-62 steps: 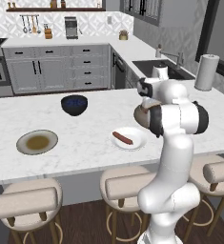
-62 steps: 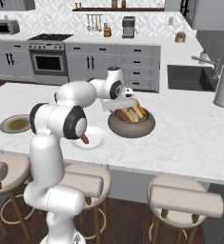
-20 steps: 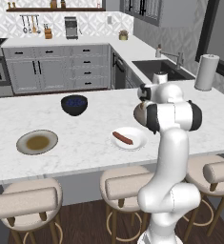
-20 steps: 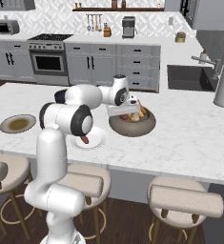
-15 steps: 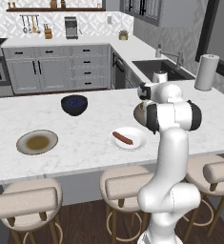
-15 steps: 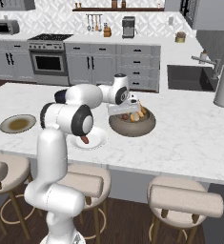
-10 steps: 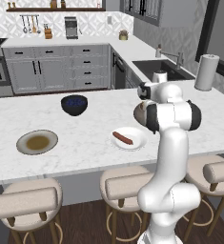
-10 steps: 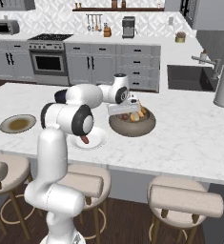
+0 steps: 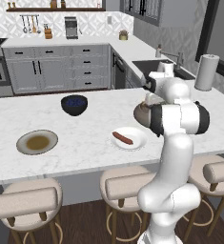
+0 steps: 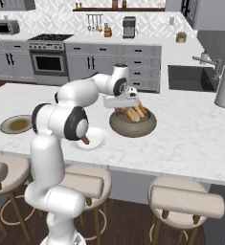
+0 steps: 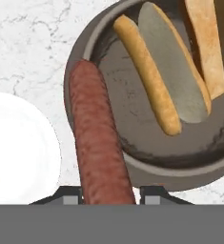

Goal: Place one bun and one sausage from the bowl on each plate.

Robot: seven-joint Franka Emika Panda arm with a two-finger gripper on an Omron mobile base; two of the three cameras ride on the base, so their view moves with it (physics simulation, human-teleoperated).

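Sausage (image 11: 101, 143) clamped in gripper (image 11: 108, 193) over bowl (image 10: 132, 123) | white marble island (image 9: 85, 138) | grey kitchen cabinets (image 9: 56, 71)

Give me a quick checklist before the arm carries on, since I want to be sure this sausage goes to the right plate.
1. Sausage sits between the jaws: ok; it runs up from the gripper over the brown bowl.
2. Grip firm: cannot tell.
3. White plate already has a sausage: ok, so skip it for this one.
4. Grey-rimmed plate is free of food: ok, no bun or sausage on it.
5. Buns left in the bowl: ok; an open bun lies there.
6. Path past the dark blue bowl: cannot tell.
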